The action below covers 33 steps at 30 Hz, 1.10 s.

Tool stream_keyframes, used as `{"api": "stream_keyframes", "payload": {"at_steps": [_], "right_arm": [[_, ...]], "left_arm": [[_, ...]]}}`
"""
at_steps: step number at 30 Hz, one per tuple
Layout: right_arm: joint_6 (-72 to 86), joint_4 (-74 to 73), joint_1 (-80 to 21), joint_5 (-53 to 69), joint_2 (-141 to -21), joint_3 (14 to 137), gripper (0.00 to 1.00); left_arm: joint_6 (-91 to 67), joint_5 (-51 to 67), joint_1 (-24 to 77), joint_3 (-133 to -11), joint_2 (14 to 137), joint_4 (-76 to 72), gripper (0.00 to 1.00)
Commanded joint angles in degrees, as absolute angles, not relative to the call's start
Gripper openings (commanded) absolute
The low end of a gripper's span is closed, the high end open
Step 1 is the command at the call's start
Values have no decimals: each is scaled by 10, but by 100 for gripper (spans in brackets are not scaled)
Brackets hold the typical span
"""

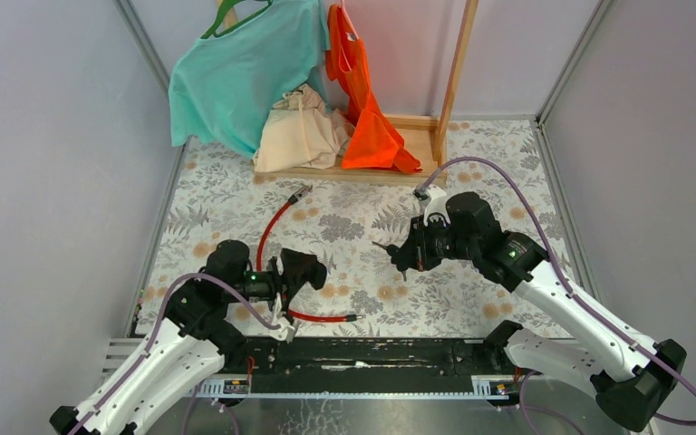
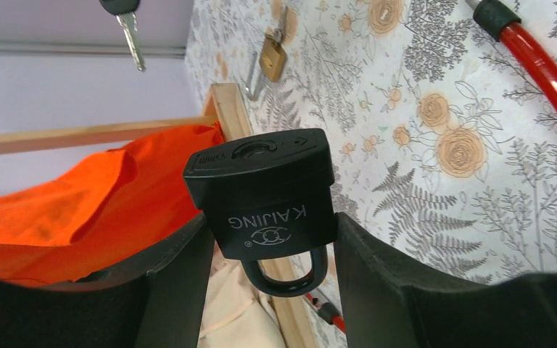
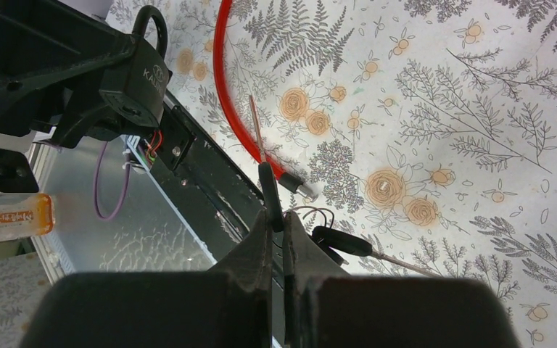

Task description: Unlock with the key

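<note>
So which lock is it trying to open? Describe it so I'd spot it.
On the floral table, look to the left gripper near the front edge. It holds the black padlock, marked KAIJING, with its keyhole facing out. Unlike the small brass padlock lying farther off, it's chunky and black.

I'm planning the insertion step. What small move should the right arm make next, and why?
Probably ease the right hand forward and swing the key tip toward the keyhole. The left hand holds the black padlock with its keyhole end turned toward the key, but open space separates them and the blade seems to aim beside the lock, not at it.
</note>
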<state>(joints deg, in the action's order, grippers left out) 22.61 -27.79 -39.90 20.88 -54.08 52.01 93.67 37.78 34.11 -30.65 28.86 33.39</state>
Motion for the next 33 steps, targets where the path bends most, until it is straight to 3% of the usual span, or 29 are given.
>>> {"api": "stream_keyframes", "payload": {"at_steps": [1, 6, 11, 15, 23, 33], "right_arm": [[213, -259, -396, 228, -533, 550, 0], [214, -261, -396, 226, -535, 553, 0], [211, -284, -396, 198, -537, 568, 0], [209, -305, -396, 180, -540, 579, 0], [206, -327, -396, 164, -541, 595, 0], [211, -326, -396, 159, -527, 585, 0]], "left_arm": [[1002, 428, 344, -314, 271, 224, 0], [959, 385, 344, -346, 317, 273, 0], [763, 223, 365, -481, 516, 438, 0], [695, 126, 369, -550, 660, 547, 0], [645, -87, 458, -553, 739, 613, 0], [491, -98, 478, -586, 889, 611, 0]]}}
